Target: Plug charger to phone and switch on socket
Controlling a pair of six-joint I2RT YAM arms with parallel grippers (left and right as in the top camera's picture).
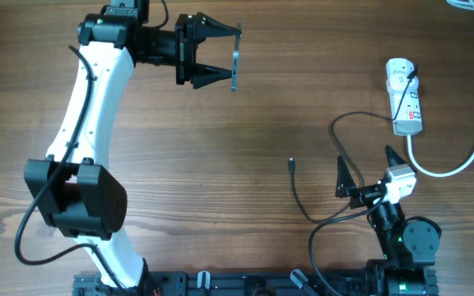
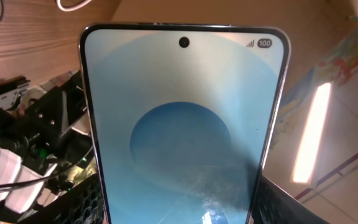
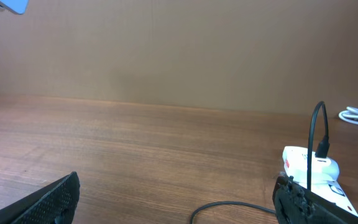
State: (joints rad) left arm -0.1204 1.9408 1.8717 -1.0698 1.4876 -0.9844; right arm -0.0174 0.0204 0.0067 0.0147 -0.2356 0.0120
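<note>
My left gripper is shut on the phone, holding it above the far table, edge-on from overhead. In the left wrist view the phone's turquoise screen fills the frame between the jaws. The white socket lies at the right with the charger's black plug in it. The thin black charger cable loops left and its connector tip lies loose on the table. My right gripper is open and empty, near the cable. The right wrist view shows the open jaws, cable and socket.
A thick white cord runs from the socket to the right edge and up to the far right corner. The phone's corner shows at the top left of the right wrist view. The wooden table stretches between the arms.
</note>
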